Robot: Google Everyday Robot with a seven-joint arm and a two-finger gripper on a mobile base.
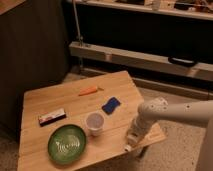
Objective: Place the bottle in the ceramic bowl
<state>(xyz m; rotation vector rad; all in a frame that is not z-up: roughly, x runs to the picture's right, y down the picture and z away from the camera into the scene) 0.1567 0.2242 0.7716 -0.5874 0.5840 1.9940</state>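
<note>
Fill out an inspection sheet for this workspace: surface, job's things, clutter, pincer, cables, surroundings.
Surface: wooden table, with items spread across it.
Job's things: bottle at the table's front corner nearest the arm, mostly hidden under the pincer, only a white end showing; ceramic bowl, green, at the opposite front side, nothing in it.
Clutter: translucent cup beside the bowl; blue object; carrot; black-and-white box.
Pincer: pincer down at the table corner, shut on the bottle, well apart from the bowl.
Cables: nothing seen.
Surroundings: pale ledge behind the table; speckled floor.
</note>
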